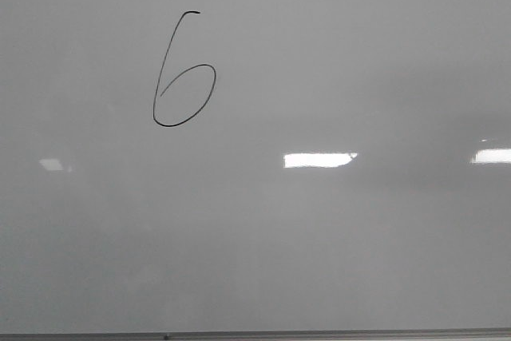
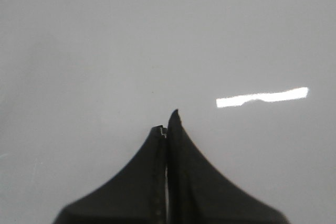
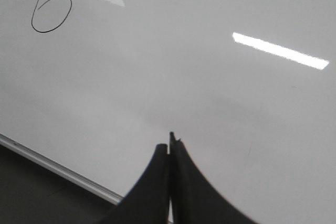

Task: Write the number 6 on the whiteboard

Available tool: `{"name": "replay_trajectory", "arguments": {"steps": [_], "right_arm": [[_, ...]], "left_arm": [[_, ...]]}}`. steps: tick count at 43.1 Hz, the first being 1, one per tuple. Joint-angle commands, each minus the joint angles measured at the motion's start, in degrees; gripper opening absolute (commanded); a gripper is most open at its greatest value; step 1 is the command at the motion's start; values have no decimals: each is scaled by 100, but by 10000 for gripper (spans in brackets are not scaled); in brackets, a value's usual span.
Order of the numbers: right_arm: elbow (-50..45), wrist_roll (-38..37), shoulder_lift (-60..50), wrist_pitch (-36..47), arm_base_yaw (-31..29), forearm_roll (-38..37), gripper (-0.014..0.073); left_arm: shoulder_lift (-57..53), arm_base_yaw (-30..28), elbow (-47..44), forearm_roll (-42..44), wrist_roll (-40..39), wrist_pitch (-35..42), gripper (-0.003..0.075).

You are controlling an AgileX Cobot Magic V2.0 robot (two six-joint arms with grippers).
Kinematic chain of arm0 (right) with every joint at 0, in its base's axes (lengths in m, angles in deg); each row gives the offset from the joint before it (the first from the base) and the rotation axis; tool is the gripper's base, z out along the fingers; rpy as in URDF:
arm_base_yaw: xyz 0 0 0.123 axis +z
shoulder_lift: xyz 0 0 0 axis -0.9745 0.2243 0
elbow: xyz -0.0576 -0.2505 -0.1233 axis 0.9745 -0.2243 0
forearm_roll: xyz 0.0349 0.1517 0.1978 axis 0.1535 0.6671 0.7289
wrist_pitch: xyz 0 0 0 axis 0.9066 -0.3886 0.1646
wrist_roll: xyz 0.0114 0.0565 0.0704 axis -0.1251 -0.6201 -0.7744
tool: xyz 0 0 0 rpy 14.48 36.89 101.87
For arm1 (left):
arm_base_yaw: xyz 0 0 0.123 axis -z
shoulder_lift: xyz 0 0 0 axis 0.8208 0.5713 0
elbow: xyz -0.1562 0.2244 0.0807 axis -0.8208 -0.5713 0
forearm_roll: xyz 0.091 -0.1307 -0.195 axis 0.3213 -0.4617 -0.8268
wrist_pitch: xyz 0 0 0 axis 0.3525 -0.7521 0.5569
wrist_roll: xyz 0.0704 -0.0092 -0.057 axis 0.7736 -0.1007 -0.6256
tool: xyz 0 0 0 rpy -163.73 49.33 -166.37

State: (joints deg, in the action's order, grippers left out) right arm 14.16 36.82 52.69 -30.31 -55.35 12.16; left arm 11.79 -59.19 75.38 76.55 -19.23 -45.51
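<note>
The whiteboard (image 1: 335, 245) fills the front view, pale grey-white and glossy. A thin black hand-drawn number 6 (image 1: 182, 73) stands on its upper left part, tall and slanted with an oval lower loop. It also shows in the right wrist view (image 3: 50, 10), far from my right gripper (image 3: 170, 142). The right gripper is shut and empty over bare board near the metal edge (image 3: 58, 169). My left gripper (image 2: 168, 124) is shut and empty over bare whiteboard (image 2: 105, 51). Neither gripper shows in the front view. No pen is in view.
Bright rectangular light reflections lie on the board (image 1: 319, 160) (image 1: 491, 156). A thin metal edge (image 1: 255, 335) runs along the board's lower side. Dark surface (image 3: 31, 192) lies beyond that edge in the right wrist view.
</note>
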Motion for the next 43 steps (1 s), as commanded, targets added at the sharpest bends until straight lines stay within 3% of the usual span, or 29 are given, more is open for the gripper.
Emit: {"name": "replay_trajectory", "arguments": {"steps": [1, 32, 43], "right_arm": [[157, -21, 38, 463, -38, 12, -60], [157, -21, 38, 463, -38, 12, -60], [157, -21, 38, 463, -38, 12, -60]], "left_arm": [[-94, 32, 141, -53, -35, 363, -20], [-109, 32, 30, 102, -35, 459, -20], [-743, 576, -741, 304, -218, 588, -20]]}}
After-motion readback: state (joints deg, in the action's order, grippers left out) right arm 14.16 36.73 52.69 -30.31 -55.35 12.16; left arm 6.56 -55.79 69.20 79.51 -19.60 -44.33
